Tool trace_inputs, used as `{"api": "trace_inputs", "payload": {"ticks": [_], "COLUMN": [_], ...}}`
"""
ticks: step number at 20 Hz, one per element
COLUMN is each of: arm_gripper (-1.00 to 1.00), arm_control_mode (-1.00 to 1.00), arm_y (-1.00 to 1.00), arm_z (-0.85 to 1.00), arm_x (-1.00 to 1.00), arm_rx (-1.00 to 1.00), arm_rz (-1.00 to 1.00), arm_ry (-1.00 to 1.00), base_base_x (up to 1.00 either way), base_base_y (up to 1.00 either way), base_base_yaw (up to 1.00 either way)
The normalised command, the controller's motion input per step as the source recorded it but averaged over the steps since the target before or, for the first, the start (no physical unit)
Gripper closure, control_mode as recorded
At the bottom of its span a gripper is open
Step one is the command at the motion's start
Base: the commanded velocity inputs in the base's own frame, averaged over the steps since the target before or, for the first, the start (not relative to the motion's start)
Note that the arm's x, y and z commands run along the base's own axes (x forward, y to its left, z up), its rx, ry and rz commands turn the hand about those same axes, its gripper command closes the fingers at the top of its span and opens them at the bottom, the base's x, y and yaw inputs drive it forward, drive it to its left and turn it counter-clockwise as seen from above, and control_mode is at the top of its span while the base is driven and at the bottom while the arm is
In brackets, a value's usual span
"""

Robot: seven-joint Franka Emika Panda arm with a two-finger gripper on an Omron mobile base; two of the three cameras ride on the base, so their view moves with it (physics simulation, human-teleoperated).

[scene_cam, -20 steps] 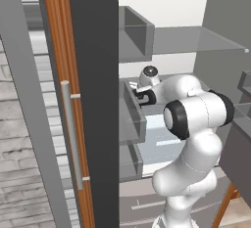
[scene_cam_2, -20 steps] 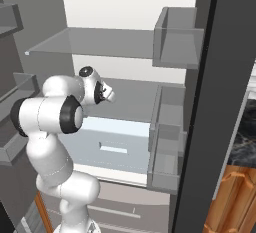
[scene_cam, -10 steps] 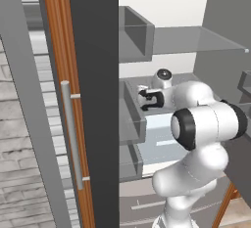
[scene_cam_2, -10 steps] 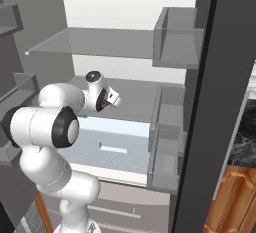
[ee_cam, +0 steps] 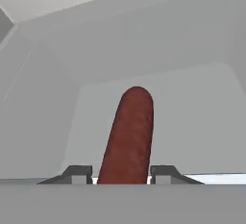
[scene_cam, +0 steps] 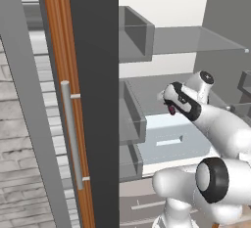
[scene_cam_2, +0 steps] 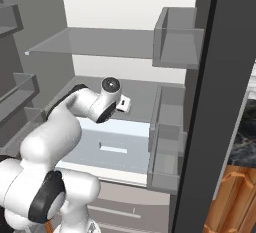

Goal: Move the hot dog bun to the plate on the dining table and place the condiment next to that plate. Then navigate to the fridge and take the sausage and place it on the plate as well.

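While inside fridge (scene_cam_2: 125,7) | gripper (ee_cam: 122,174) clamps sausage (ee_cam: 129,136) between fingertips | sausage light, firm, slick; near-end hold, may pivot

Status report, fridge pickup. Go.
Gripper inside the open fridge, fingers either side of the sausage; grip not confirmed. Sausage pointing straight out from the hand. Nothing in the way.

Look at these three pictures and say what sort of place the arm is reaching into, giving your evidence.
Most likely the inside of an open fridge: a glass shelf, door bins and a pale drawer. A sausage sits between the gripper's fingertips.
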Motion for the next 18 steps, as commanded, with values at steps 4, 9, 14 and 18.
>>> {"api": "trace_inputs", "payload": {"ticks": [4,9,14,18], "arm_gripper": [1.0,1.0,1.0,1.0], "arm_control_mode": [-1.0,-1.0,-1.0,1.0], "arm_y": [0.0,0.0,0.0,0.01], "arm_z": [0.51,0.29,0.29,0.07], "arm_x": [-1.0,-1.0,-0.78,-0.18], "arm_rx": [-0.08,-0.05,-0.03,-0.02], "arm_rz": [0.18,0.05,0.0,0.0], "arm_ry": [0.01,0.09,0.21,0.11], "base_base_x": [0.0,0.0,0.0,-0.31], "base_base_y": [0.0,0.0,0.0,0.0], "base_base_yaw": [0.0,0.0,0.0,0.0]}}
